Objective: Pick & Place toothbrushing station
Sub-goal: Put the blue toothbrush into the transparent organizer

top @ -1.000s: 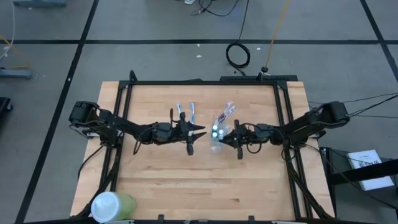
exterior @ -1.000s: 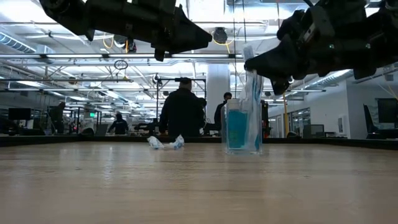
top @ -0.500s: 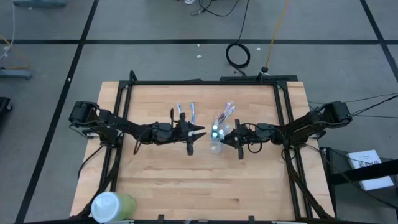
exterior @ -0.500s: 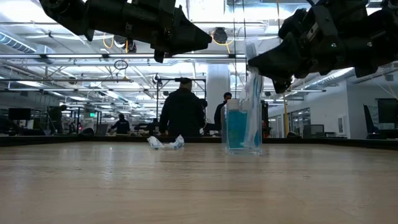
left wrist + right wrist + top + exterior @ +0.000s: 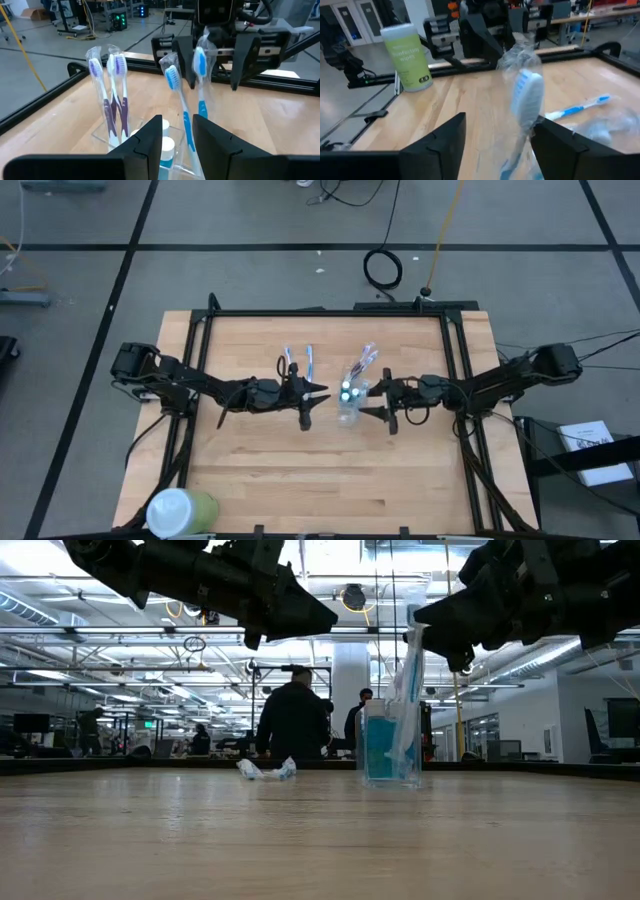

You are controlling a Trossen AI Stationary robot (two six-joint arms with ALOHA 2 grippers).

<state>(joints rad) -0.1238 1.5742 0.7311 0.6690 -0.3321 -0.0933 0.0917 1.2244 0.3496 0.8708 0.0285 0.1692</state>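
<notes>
The clear cup [image 5: 347, 408] stands upright at the table's middle, seen also in the low view [image 5: 390, 748]. It holds several wrapped toothbrushes [image 5: 175, 85] and white-capped tubes [image 5: 166, 146]. One wrapped blue-and-white brush [image 5: 406, 690] leans in it, its head [image 5: 527, 100] between the spread fingers of my right gripper [image 5: 373, 399], which is open just right of the cup. My left gripper [image 5: 318, 392] hovers just left of the cup, slightly open [image 5: 177, 131], with nothing between its fingers. Two more wrapped brushes [image 5: 299, 361] lie flat farther back.
A pale-green cylindrical container [image 5: 181, 511] stands at the table's near left corner, also seen in the right wrist view [image 5: 412, 57]. A black frame [image 5: 330, 311] runs along the table's far edge and sides. People stand in the room beyond the table [image 5: 293, 720].
My right gripper has opened and let go of the wrapped toothbrush, which now leans in the cup by itself. The gripper has drawn back a little toward the table's right edge.
</notes>
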